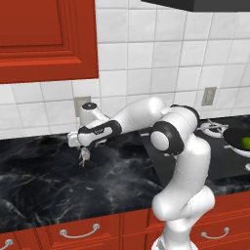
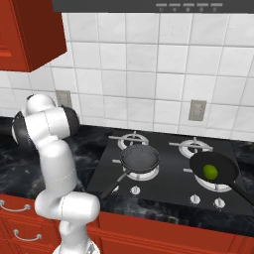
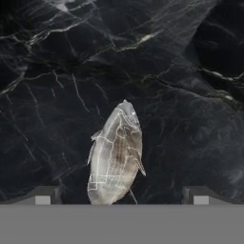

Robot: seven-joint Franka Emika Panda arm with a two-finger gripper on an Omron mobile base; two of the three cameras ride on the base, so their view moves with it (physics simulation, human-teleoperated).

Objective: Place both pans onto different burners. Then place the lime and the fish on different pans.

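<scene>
Across the kitchen wall run white tiles [image 2: 149, 74], with a red upper cabinet [image 1: 46, 39] at the left and red drawers [image 1: 78, 229] below.

Counter [image 1: 39, 171]: black marble with pale veins, running left of the cooktop.

Cooktop [image 2: 168, 193]: black glass, set in the counter, with a row of small silver knobs [image 2: 135, 190] along its front edge.

Arm [image 1: 183, 161]: white with dark joints, rising in front of the drawers and reaching left over the marble.

Burners [image 2: 133, 140]: silver-grey rings with silver grates; two at the rear stand bare, two at the front carry pans.

Grey-black pan [image 2: 140, 158]: on the front left burner, long handle pointing toward the front left.

Black pan [image 2: 214, 170]: on the front right burner, handle running toward the front right.

Gripper [image 1: 84, 157]: pointed down over the marble, well left of the cooktop; jaws spread wide, holding nothing.

Fish [image 3: 116, 155]: pale grey-tan, lying flat on the marble; in the hand view it sits between the two finger tips, nearer the left one, touching neither.

Lime [image 2: 211, 171]: bright green, resting inside the black pan.
</scene>
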